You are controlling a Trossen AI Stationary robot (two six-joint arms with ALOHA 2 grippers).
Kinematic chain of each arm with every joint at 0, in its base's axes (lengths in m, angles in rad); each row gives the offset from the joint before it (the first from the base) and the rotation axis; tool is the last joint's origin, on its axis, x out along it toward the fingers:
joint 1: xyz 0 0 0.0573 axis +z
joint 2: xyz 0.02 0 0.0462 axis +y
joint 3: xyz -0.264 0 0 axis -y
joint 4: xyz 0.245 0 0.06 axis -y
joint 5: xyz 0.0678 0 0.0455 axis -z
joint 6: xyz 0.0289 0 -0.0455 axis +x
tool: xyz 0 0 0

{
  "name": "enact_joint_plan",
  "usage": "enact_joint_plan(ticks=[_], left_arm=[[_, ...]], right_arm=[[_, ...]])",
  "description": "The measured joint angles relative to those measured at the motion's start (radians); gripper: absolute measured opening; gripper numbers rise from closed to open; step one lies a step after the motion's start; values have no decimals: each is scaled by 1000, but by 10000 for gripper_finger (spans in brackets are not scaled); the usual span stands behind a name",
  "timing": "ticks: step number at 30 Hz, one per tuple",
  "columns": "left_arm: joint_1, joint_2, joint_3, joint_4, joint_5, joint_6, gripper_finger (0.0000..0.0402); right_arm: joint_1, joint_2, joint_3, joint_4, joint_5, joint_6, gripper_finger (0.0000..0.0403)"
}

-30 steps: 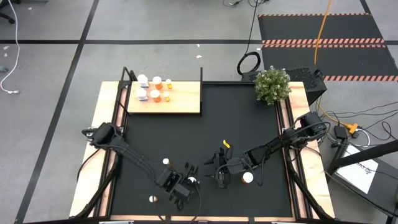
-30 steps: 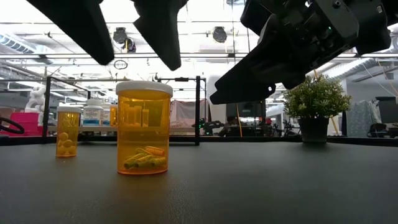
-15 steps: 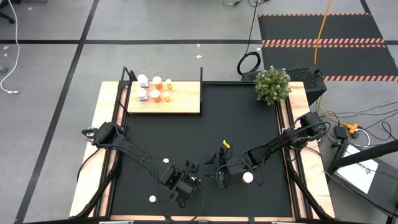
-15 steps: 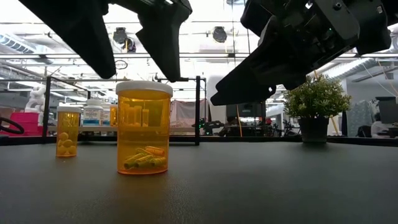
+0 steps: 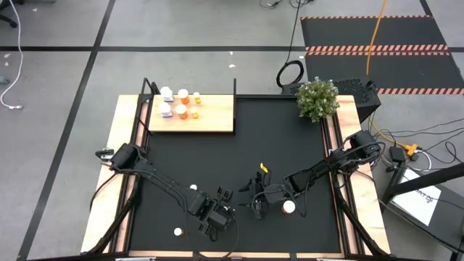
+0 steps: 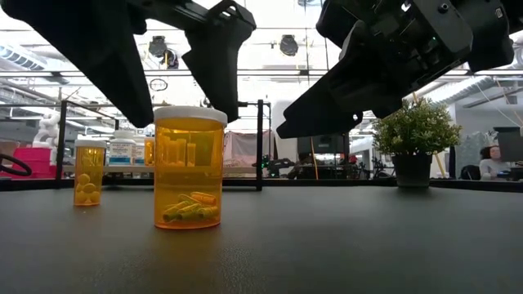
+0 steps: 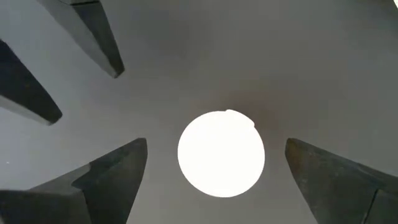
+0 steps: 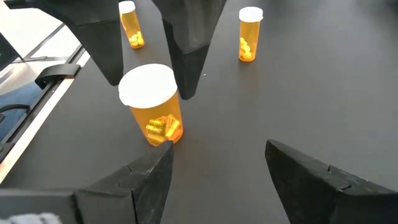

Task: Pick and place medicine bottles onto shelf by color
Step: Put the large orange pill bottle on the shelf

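A wide orange bottle with a white cap [image 6: 189, 167] stands upright on the black mat near the table's near edge; its cap [image 7: 221, 154] fills the middle of the left wrist view. My left gripper [image 6: 184, 121] is open and points down over it, one finger on each side of the cap, with gaps showing. My right gripper [image 8: 217, 174] is open and hovers just right of that bottle [image 8: 151, 106], touching nothing. Two slimmer orange bottles [image 8: 129, 25] [image 8: 249, 34] stand on the mat to the left. The light-wood shelf [image 5: 214, 119] at the far left carries several bottles [image 5: 181, 105].
Another white-capped bottle [image 5: 288, 207] stands on the mat beside the right arm. A potted plant [image 5: 317, 99] sits at the far right corner. Black posts [image 5: 235, 85] rise at the shelf's edges. The middle of the black mat [image 5: 239, 152] lies bare between shelf and grippers.
My left gripper has come down over the wide orange bottle, so its fingertips now stand level with the cap on both sides. The bottle has not moved. My right gripper has kept still.
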Motion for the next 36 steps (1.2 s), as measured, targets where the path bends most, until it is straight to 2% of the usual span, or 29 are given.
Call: enact_joint_plan(ticks=[9, 18, 28, 32, 36], left_arm=[[0, 18, 0, -1, 5, 7, 371], [0, 19, -1, 1, 12, -2, 288], [0, 19, -1, 2, 86, -1, 209], [0, 19, -1, 2, 91, -3, 206], [-2, 19, -1, 2, 92, -3, 227]], right_arm=[[0, 0, 0, 0, 0, 0, 249], [1, 0, 0, 0, -1, 0, 249], [3, 0, 0, 0, -3, 4, 249], [5, 0, 0, 0, -3, 4, 249], [5, 0, 0, 0, -3, 4, 249]])
